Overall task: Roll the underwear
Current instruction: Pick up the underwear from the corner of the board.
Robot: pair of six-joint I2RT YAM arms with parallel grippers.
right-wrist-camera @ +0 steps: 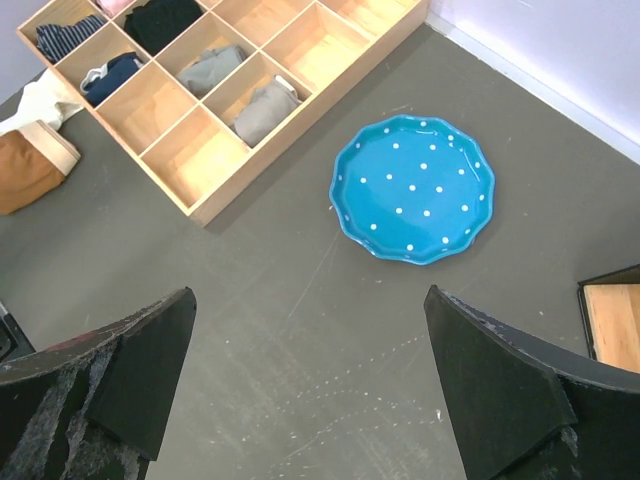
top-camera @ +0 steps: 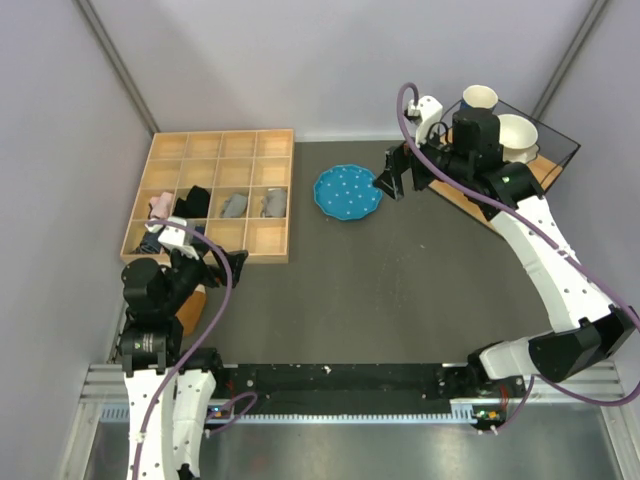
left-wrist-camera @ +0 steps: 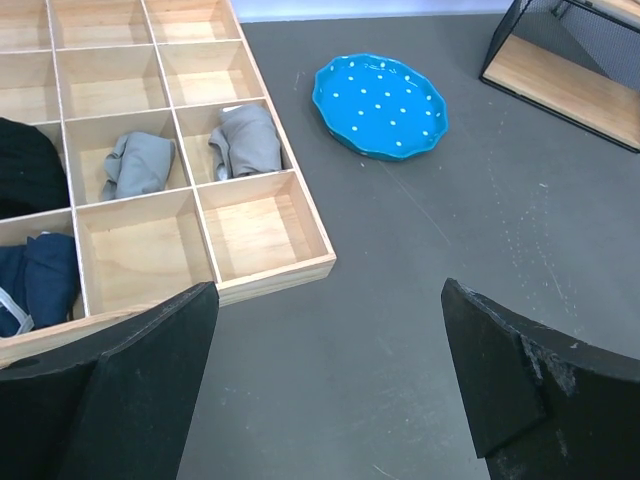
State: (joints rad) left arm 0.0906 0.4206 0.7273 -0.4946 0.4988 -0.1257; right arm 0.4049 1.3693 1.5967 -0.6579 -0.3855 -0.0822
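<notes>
A piece of white cloth (right-wrist-camera: 33,100) lies at the wooden tray's near-left corner, next to a brown block (right-wrist-camera: 28,168); only an edge shows and no lettering, so I cannot tell whether it is the underwear. In the top view it is a white scrap (top-camera: 152,227) behind the left arm. My left gripper (top-camera: 225,265) is open and empty, raised over the dark mat in front of the tray; its fingers (left-wrist-camera: 150,390) frame bare mat. My right gripper (top-camera: 398,180) is open and empty, raised beside the blue plate (top-camera: 348,191).
The wooden compartment tray (top-camera: 270,255) at the back left holds grey (left-wrist-camera: 245,140), black (top-camera: 192,201) and navy (left-wrist-camera: 40,275) cloth bundles. The blue dotted plate (right-wrist-camera: 413,187) sits mid-back. A black wire rack (top-camera: 555,135) with white bowls stands at the back right. Walls close in both sides.
</notes>
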